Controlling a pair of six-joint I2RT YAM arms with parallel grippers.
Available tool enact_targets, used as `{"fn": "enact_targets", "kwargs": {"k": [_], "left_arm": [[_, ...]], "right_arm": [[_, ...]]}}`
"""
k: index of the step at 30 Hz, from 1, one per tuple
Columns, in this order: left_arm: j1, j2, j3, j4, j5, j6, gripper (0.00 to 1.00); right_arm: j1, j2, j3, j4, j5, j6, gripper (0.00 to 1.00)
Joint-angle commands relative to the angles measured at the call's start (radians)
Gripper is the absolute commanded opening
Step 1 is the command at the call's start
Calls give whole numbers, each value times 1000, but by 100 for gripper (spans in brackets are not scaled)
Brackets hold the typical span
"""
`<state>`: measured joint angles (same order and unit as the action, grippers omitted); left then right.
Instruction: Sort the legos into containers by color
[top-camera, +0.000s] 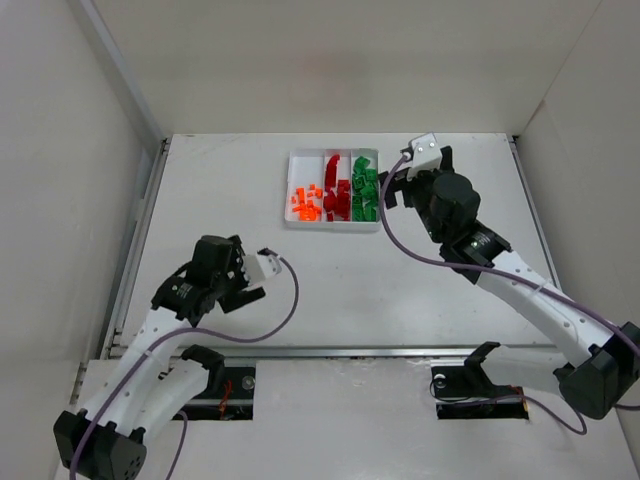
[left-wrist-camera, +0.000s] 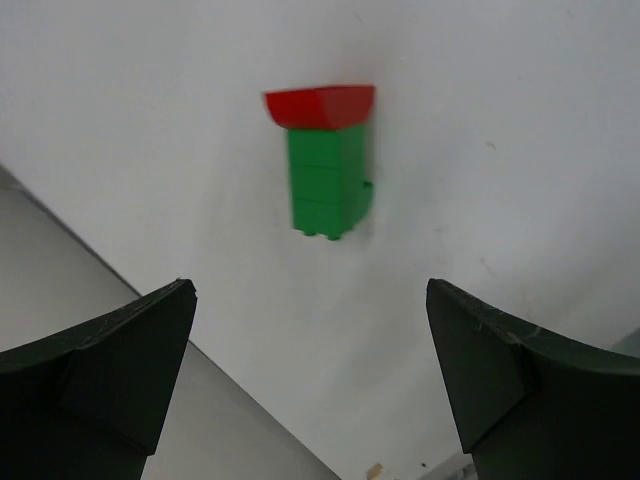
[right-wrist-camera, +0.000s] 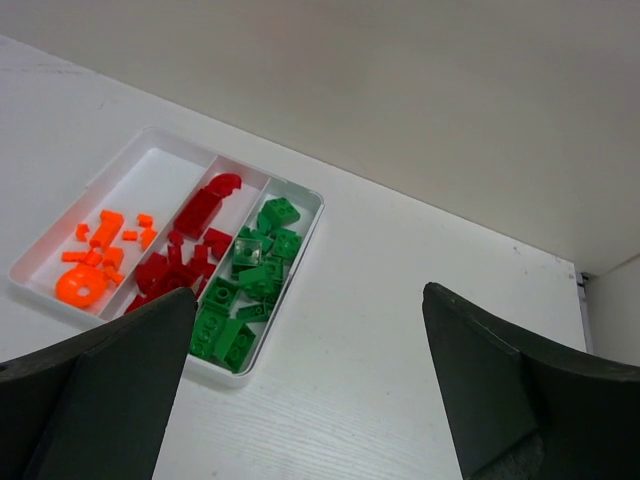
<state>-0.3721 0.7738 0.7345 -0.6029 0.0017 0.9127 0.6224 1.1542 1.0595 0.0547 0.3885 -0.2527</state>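
The white tray (top-camera: 331, 224) lies at the far middle of the table. Its left compartment holds orange legos (top-camera: 305, 203), the middle one red legos (top-camera: 337, 190), the right one green legos (top-camera: 364, 195). The tray also shows in the right wrist view (right-wrist-camera: 150, 146). My right gripper (right-wrist-camera: 310, 295) is open and empty, hovering just right of the tray (top-camera: 393, 188). My left gripper (left-wrist-camera: 310, 290) is open and empty above a green brick (left-wrist-camera: 328, 185) joined to a red piece (left-wrist-camera: 320, 106) lying on the table. That stack is hidden under the left arm (top-camera: 205, 285) in the top view.
The table's left edge and a grey strip (left-wrist-camera: 90, 300) run close to the left gripper. White walls enclose the table on the left, back and right. A rail (top-camera: 330, 350) runs along the near edge in front of the arm bases.
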Motion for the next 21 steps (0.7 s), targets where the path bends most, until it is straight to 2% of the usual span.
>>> {"fn": "enact_targets", "kwargs": {"k": [1,4,11,18,19,21], "left_arm": [[-1,-42,-62,-5,15,66,99],[8,39,-102,61,-29,37,97],[38,212,-152,276,-11,18,97],[125,349,-152,322,37,95,97],[125,370,-138,322,46,95,95],[151,436,-118,322,70,110,82]], "right_arm": [[36,-8,-3,34,10,-19,100],[46,-8,7,34,-8,-10,100],[46,-8,7,34,-42,0,100],[46,15,7,34,-53,0,100],[46,27,7,34,-62,0,100],[46,42,25,34,-71,0,100]]}}
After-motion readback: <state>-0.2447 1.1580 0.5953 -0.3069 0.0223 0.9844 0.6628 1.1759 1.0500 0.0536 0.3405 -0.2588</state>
